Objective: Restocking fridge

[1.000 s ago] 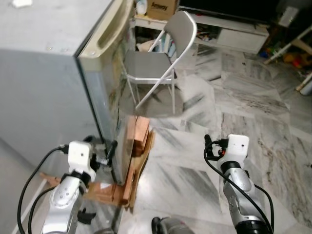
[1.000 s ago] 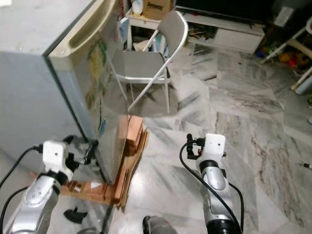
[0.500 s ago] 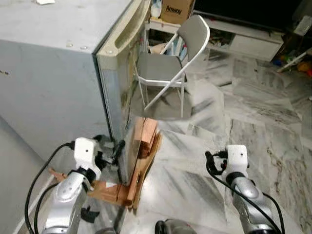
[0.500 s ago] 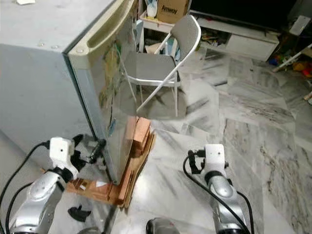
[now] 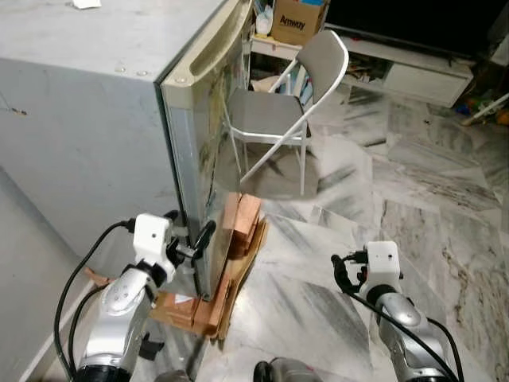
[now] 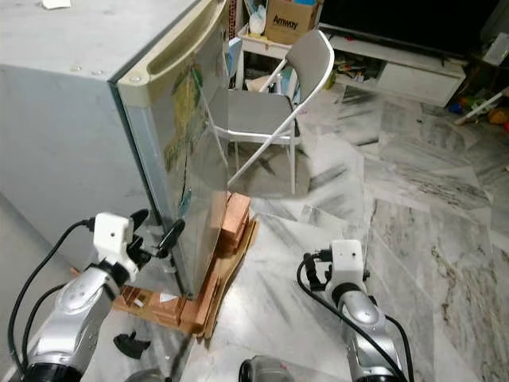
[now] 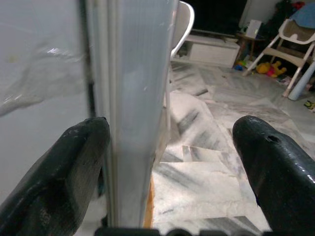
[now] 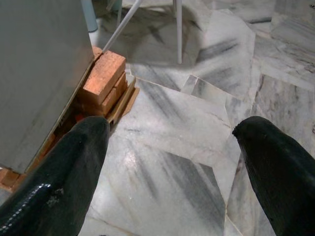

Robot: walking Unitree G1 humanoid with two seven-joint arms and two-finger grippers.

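The fridge (image 6: 95, 103) stands at the robot's left, a tall grey cabinet with its door (image 6: 195, 143) shut or very nearly so; the door face carries stickers and is topped by a cream handle strip (image 6: 171, 52). Judged from this, restocking has barely begun: the cabinet is not yet opened, no goods to be stocked can be seen near the robot, and everything from opening to loading and closing remains. The fridge rests on a low wooden pallet (image 5: 203, 306) with bricks (image 8: 103, 78) stacked along its front edge. Behind it stands a white folding chair (image 5: 290, 119) on the marble floor (image 5: 413, 207), with a cardboard box (image 5: 298, 16) on a shelf beyond. The left gripper (image 7: 170, 162) is released, its fingers spread wide to straddle the vertical edge of the door near the bottom; one finger (image 7: 64, 162) lies just beside the side wall, the other stands well clear in front. The right gripper (image 8: 167, 167) is likewise spread and carries nothing, held low over bare floor, well apart from the fridge.
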